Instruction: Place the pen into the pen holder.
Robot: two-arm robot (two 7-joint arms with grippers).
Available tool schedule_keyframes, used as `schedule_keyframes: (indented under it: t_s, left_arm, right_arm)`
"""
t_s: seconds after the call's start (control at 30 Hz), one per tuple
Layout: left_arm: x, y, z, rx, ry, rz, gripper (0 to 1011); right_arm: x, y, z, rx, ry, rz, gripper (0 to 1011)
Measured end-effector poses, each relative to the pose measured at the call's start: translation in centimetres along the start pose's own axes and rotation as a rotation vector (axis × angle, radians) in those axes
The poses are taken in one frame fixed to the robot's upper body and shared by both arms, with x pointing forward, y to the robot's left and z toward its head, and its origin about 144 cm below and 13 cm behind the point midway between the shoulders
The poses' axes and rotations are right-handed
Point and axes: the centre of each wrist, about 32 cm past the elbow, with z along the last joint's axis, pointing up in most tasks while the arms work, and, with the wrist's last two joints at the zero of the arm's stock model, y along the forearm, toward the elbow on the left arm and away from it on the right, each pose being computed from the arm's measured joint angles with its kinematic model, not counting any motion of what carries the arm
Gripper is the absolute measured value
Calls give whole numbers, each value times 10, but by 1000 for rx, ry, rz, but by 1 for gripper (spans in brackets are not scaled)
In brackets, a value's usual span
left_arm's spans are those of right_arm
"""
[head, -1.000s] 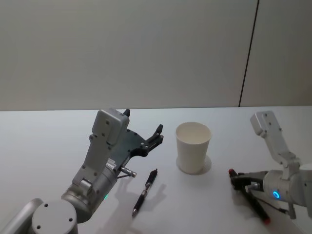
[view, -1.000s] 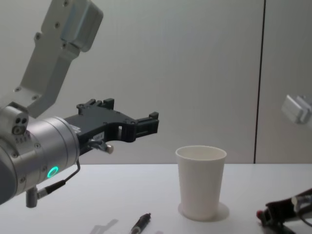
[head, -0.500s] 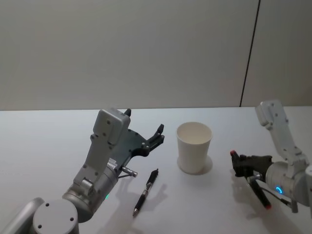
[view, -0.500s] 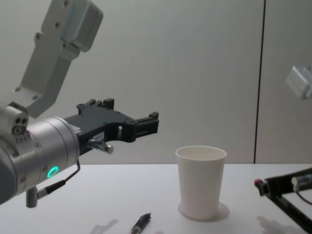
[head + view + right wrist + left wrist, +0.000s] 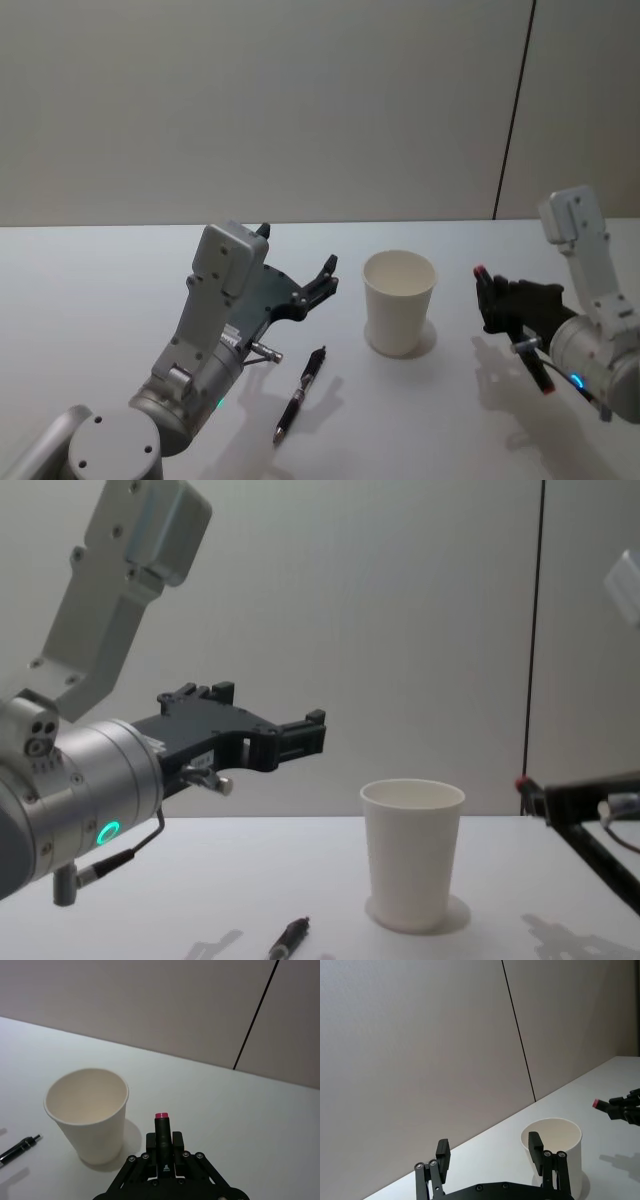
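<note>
Though half-hidden, pen in R gripper

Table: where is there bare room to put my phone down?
Bare table: the far-left stretch beside the left arm, and the strip behind the pen holder along the wall. Crowded: black pen by the open left end effector and holder; right end effector holds a red-tipped pen beside it.

your white paper cup stands upright; the black, red-tipped pen is clamped in the right gripper near it, raised.
</note>
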Motion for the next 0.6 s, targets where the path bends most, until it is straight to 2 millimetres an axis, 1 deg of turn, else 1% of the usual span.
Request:
schedule_keyframes:
  t_s: [0.3,0.6]
  left_arm:
    - [0,0,0,0,0,0,1003]
    - [0,0,0,0,0,0,1003]
  right_arm:
    - [0,-2,-3,130,-40,1,178]
    - [3,2,-7,282,-87,20,177]
